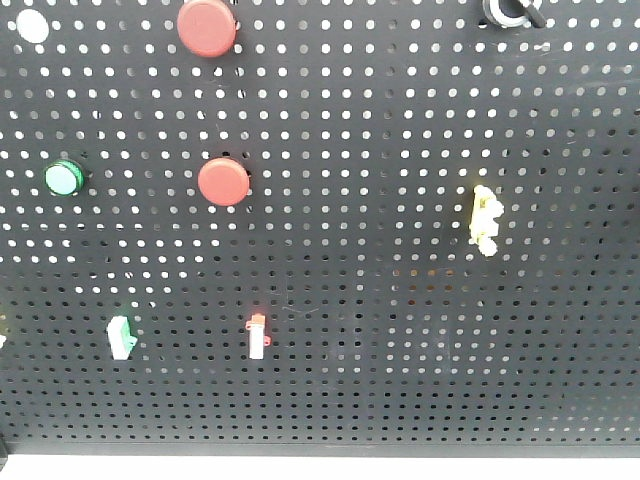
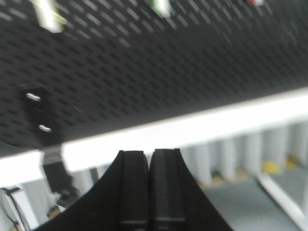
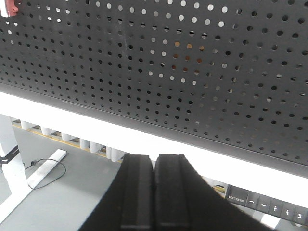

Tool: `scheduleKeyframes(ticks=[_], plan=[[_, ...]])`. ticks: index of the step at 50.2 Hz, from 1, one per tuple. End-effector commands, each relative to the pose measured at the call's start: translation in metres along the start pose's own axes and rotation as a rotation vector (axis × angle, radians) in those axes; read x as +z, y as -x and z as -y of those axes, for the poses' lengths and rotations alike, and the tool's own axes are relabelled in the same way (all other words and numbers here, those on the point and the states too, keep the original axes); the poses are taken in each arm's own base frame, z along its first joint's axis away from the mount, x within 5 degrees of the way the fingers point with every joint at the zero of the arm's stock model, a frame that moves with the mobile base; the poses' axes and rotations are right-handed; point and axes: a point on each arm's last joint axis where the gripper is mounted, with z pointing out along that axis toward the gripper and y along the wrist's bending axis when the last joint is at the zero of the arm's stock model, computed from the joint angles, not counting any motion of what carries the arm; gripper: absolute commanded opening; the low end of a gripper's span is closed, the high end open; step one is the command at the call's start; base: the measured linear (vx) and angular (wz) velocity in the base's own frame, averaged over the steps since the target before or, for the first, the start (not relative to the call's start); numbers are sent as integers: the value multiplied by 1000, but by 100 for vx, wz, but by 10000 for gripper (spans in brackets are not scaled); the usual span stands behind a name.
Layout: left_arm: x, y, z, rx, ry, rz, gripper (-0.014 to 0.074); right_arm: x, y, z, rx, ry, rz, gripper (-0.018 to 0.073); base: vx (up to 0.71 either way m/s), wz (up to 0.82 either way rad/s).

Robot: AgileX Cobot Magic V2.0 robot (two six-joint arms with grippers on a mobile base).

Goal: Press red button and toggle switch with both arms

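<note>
Closed black fingers fill the bottom of both wrist views: the left gripper (image 2: 148,192) has its jaws pressed together on nothing, and the right gripper (image 3: 154,192) is clenched the same way, also empty. That suits the job, I judge, since a shut pair of fingers makes one blunt tip for pushing a button or flicking a lever. Both hang below the pegboard's (image 1: 400,380) white lower edge, well apart from its face, so neither press has been made yet.

On the pegboard, seen from the front, two red buttons sit one above the other: the lower button (image 1: 223,181) near the middle left, the upper button (image 1: 207,27) at the top edge. Left of the lower button is a green lamp (image 1: 64,178). Below the lower button stands a small white switch (image 1: 258,336) with a red tip, likely the toggle; left of that is a green switch (image 1: 121,337). A yellow part (image 1: 484,220) sits far to the right of the lower button. Which red button is meant I cannot tell
</note>
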Motion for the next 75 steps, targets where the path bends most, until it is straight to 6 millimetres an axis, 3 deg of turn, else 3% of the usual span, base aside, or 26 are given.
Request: scheduleKeyframes(ticks=[1,51,54,64,75], plan=[[0,-4,-3,-6,51,56,1,-2,15,2,-6,-14,90,-3,0,0],[0,-5,-3,-6,57,51,1,-1,13,2,-2,-13,89,-3,0,0],[0,-5,-3,-6,57,51,1,4,5,0,20,-10,107,-3,0,0],[0,-5,-3,-6,57,51,1,23,-57,-6,65,-27,254,-3,0,0],[0,-5,-3,-6,57,51,1,13,-64,5,93,-251,340,-3,0,0]])
